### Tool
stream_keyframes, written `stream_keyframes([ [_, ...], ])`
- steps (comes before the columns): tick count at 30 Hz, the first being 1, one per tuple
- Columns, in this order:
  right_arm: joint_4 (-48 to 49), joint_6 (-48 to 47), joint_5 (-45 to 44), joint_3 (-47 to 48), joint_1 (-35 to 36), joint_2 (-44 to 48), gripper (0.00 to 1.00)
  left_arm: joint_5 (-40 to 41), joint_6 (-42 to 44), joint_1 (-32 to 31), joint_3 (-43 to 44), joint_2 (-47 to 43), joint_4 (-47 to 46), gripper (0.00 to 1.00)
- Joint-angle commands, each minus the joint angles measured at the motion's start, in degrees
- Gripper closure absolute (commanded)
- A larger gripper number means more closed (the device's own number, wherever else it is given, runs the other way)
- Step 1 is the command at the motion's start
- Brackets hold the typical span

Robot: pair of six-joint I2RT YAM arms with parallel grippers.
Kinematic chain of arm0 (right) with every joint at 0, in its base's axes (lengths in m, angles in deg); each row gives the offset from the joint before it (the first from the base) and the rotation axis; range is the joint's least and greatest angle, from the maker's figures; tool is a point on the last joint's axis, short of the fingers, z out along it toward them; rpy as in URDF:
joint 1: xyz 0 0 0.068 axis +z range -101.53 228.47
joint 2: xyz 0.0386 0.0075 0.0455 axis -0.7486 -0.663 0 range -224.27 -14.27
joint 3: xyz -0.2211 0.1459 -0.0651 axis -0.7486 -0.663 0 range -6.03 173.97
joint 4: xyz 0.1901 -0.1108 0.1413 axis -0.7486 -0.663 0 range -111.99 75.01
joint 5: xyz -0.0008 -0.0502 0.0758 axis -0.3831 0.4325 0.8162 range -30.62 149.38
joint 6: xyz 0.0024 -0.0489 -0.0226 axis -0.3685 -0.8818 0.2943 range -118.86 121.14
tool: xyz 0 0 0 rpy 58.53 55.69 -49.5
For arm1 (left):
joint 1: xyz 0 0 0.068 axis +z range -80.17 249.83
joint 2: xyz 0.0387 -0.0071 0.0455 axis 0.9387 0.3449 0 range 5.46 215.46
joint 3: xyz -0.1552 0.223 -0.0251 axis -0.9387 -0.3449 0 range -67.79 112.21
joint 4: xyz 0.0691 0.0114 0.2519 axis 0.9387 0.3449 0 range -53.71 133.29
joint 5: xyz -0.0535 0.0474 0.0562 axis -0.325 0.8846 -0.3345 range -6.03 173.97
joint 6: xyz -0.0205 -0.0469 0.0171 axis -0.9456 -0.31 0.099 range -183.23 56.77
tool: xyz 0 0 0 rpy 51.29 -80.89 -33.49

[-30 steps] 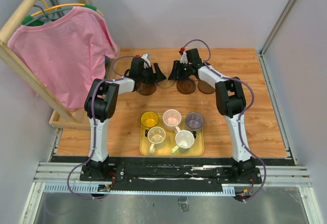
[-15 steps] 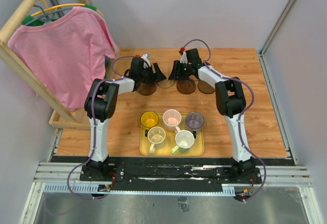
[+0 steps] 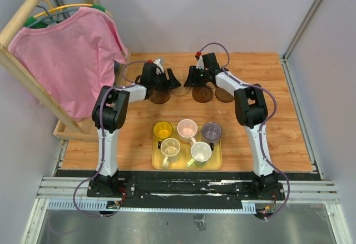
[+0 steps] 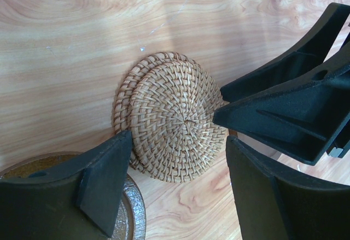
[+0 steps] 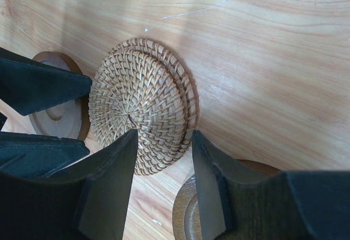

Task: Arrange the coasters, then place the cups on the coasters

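Hovering over the stacked coasters (image 4: 175, 122), both jaws stand parted.

Grey walls (image 3: 194, 10) surround a wooden table (image 3: 278, 122) and clothes rack (image 3: 25, 11).

woven coasters (image 4: 175, 122): two, stacked offset | dark coasters (image 3: 202, 94): flat alongside | cups (image 3: 187, 127): five, upright

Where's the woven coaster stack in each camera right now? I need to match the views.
Top external: the woven coaster stack sits in the upper middle, between the left end effector and the right end effector.
Left wrist: centre of the picture.
Right wrist: centre-left.
Shared landmark: the left end effector. It is the foreground pair in the left wrist view and enters from the left edge in the right wrist view.
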Motion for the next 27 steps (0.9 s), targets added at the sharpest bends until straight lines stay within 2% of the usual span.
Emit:
stream_keyframes([
  [1,0.8,-0.8,0.1,-0.6,0.0,2.3,0.55,-0.4,0.1,-0.1,-0.1,1.1,0.1,0.26],
  [15,0.6,-1.6,-0.1,-0.4,0.9,2.8,0.6,0.1,0.5,-0.1,0.1,1.2,0.7,0.26],
  [27,-0.2,-3.0,-2.8,-0.6,1.2,4.3,0.55,0.2,0.5,-0.1,0.0,1.5,0.8,0.26],
])
